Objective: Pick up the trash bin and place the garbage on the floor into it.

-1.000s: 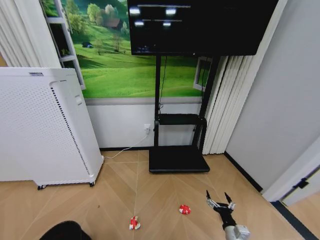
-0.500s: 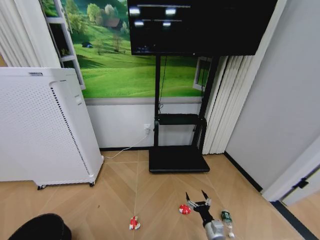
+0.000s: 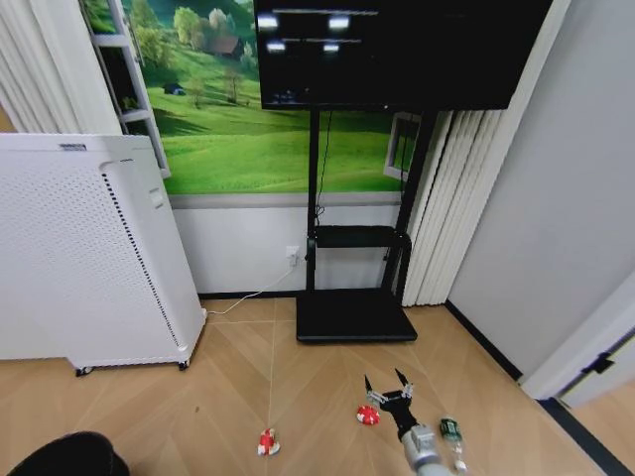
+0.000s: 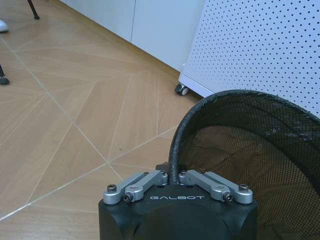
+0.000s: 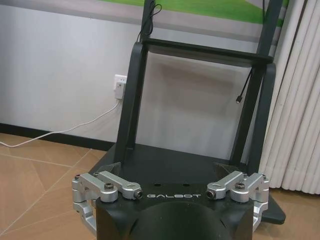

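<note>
The black mesh trash bin (image 3: pixel 62 457) hangs at the bottom left of the head view. My left gripper (image 4: pixel 173 176) is shut on the trash bin's rim (image 4: pixel 176 145), above the wood floor. My right gripper (image 3: pixel 385 381) is open, low over the floor, just behind and to the right of one red-and-white scrap (image 3: pixel 367 416). In the right wrist view that gripper (image 5: pixel 172 192) has its fingers (image 5: pixel 107 188) spread wide with nothing between them. A second scrap (image 3: pixel 266 442) lies further left. A small greenish bottle (image 3: pixel 451 434) lies to the right of the right arm.
A tall white perforated air purifier (image 3: pixel 89 258) on castors stands at the left, close to the bin (image 4: pixel 260 45). The black TV stand base (image 3: pixel 354 317) sits ahead by the wall (image 5: pixel 170 165). A white cable (image 3: pixel 260 294) runs to the socket. Curtains and a wall close off the right.
My right gripper swung left from the bottle's spot to beside the red scrap, uncovering the bottle. The bin in my left gripper moved further left in the head view.
</note>
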Robot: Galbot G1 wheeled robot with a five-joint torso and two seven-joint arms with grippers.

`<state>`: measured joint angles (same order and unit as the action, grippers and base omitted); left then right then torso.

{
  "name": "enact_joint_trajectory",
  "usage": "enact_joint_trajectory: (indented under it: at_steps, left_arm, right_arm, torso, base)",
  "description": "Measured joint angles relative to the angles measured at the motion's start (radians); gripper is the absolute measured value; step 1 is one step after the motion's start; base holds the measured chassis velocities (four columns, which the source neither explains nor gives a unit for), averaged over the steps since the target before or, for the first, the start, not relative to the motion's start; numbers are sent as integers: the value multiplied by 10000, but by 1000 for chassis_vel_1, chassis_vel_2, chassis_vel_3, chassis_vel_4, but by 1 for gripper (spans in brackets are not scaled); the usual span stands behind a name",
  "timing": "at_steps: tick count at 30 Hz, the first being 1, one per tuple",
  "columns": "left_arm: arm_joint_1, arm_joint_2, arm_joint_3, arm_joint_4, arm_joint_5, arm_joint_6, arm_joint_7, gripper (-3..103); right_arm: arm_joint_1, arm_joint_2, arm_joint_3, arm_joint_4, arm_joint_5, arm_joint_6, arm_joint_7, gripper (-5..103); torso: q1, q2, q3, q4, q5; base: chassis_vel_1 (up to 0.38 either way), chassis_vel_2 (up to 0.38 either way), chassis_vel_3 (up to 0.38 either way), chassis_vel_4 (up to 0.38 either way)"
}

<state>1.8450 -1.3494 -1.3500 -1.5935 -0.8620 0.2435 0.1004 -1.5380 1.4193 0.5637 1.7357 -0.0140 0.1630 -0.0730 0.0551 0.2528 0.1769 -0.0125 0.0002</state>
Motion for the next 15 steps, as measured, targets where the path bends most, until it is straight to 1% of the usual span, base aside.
enact_joint_trajectory:
  at_steps: [7,13,15]
  left_arm:
    - [89,31,36,5,34,-62,118,3]
    - [138,14,64,116,52,-141,206,3]
    - [121,-19,84,117,64,-146,207,3]
  right_arm:
    - [-58,33,-41,-37,-11,52,-21,100]
    - [-149,19,-50,-202,-37,175,-123,100]
    - [-128,28,-51,-204,-41,177,-124,100]
  torso:
    - [0,0,-1,2,-3]
    - [-1,0,0,0,2]
    - [-1,0,-1,2,-3]
  base:
    - [171,140,-138,-147]
    - [203,197,-200,-220]
    - [241,251,-251,-281]
